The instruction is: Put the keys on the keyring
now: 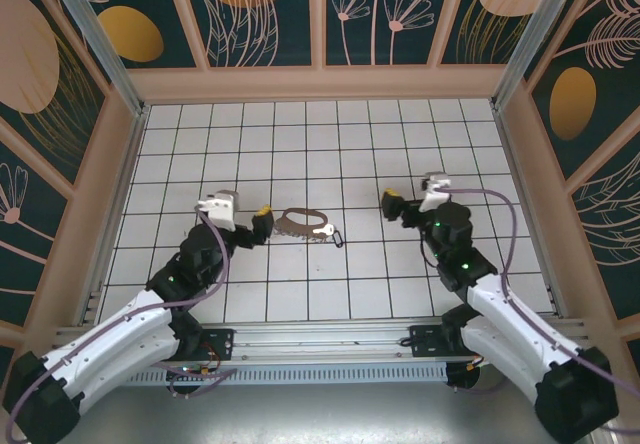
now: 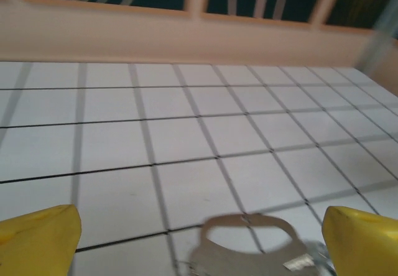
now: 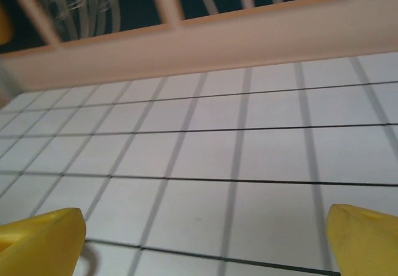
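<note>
The keyring (image 1: 298,222) is a broad brown piece with an oval hole, lying flat on the white tiled floor near the middle. A small silver key (image 1: 324,230) with a dark end piece lies against its right end. Just left of the keyring, my left gripper (image 1: 262,224) stands open, apart from it. In the left wrist view the keyring (image 2: 249,226) lies low between the yellow fingertips (image 2: 37,242), untouched, with a pale metal bit (image 2: 298,262) on its right edge. To the keyring's right, nearly two tiles away, my right gripper (image 1: 392,207) is open, its fingertips (image 3: 364,239) holding nothing.
The tiled floor (image 1: 320,144) is boxed in by low wooden walls (image 1: 320,84) on three sides. A metal rail (image 1: 320,339) with both arm bases runs along the near edge. Purple cables trail along both arms.
</note>
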Robot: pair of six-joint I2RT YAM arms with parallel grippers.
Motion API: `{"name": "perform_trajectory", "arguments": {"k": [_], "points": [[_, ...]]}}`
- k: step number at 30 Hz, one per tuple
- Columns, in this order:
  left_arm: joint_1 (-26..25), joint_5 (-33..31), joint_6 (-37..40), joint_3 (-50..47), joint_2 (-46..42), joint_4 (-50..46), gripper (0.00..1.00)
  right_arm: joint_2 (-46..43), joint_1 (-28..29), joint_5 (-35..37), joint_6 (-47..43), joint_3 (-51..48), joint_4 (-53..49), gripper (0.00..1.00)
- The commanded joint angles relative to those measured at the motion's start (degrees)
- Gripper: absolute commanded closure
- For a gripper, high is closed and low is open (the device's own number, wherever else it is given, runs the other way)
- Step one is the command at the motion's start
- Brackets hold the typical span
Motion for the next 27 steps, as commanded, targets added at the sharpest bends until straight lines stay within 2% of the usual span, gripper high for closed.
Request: {"name": "perform_trajectory", "arguments": {"k": [1, 5, 9, 12, 14, 16, 20, 24, 27], "points": [[2.77, -6.40, -1.81, -0.43, 2.62, 3.88, 0.02, -0.25, -8.70, -6.81, 0.72, -3.24, 7.96, 0.01], [3.63, -16.09, -0.28, 0.72, 7.19, 4.98, 0.01, 5.50, -17.42, -9.38, -0.31, -5.41, 14.38, 0.01], [8.80, -18.30, 0.74, -2.25, 9.22, 12.70, 0.02, 10.94, -24.60, -16.34, -1.23, -7.86, 24.45, 0.01], [14.93, -17.37, -1.65, -2.64, 12.42, 14.02, 0.01, 15.06, -24.76, -18.00, -8.51, -14.36, 42.97, 0.01], [18.76, -16.62, -2.57, -2.01, 14.94, 14.05, 0.01, 19.59, -24.90, -16.60, -11.22, -17.71, 53.92, 0.01], [21.66, -16.02, -2.66, -0.67, 17.57, 15.29, 0.01, 24.23, -25.37, -16.08, -11.48, -17.54, 57.90, 0.01], [23.72, -20.07, 6.61, 1.72, 26.17, 24.29, 0.01, 33.31, -26.98, -17.97, -9.10, -15.17, 63.63, 0.01], [26.94, -16.78, 12.96, 2.57, 35.66, 34.79, 0.01, 42.05, -28.14, -18.63, -7.25, -13.60, 69.06, 0.01], [30.34, -9.82, 13.27, 1.77, 40.77, 42.91, 0.01, 45.54, -28.42, -19.63, -7.08, -11.88, 68.97, 0.01]]}}
